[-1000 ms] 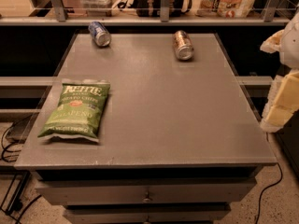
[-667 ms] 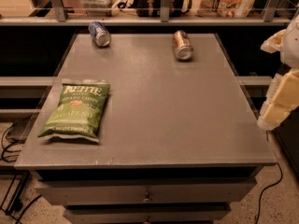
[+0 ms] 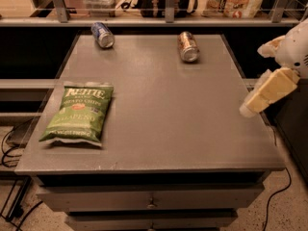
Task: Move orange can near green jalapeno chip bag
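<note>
The orange can (image 3: 188, 46) lies on its side at the back right of the grey table (image 3: 168, 114). The green jalapeno chip bag (image 3: 79, 113) lies flat near the table's front left. My gripper (image 3: 256, 78) hangs at the table's right edge, well in front of and to the right of the orange can. Its cream fingers (image 3: 267, 92) stand apart and hold nothing.
A blue can (image 3: 102, 34) lies on its side at the back left of the table. A shelf with a rail (image 3: 168, 18) and packaged goods runs behind the table. Drawers (image 3: 151, 201) sit under the tabletop. Cables lie on the floor at both sides.
My gripper has moved a little left and slightly down, in over the table's right edge. The cans and the chip bag have not moved.
</note>
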{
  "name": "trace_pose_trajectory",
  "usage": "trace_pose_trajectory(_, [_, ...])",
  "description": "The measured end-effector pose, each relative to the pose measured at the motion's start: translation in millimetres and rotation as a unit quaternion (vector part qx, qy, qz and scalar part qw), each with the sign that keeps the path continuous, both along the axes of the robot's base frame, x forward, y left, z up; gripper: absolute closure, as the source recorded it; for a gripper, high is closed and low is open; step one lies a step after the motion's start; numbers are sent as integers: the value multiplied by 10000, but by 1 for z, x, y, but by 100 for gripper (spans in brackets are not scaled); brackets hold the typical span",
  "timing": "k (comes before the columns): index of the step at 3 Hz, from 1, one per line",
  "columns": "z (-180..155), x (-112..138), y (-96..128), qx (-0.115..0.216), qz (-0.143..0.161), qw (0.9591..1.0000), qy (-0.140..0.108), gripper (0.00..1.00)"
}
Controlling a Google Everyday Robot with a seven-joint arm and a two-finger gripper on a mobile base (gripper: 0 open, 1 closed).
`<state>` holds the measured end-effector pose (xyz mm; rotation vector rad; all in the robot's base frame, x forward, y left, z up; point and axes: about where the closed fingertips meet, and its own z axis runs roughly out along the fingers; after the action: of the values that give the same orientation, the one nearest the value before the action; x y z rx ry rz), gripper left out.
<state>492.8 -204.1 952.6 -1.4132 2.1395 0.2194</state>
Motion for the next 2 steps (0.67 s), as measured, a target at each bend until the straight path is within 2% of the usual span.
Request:
trace_pose_trajectory(1, [-9, 38, 9, 667, -383, 9969, -152, 0])
trace_pose_trajectory(2, [-16, 89, 15, 1279, -892, 9871, -355, 0])
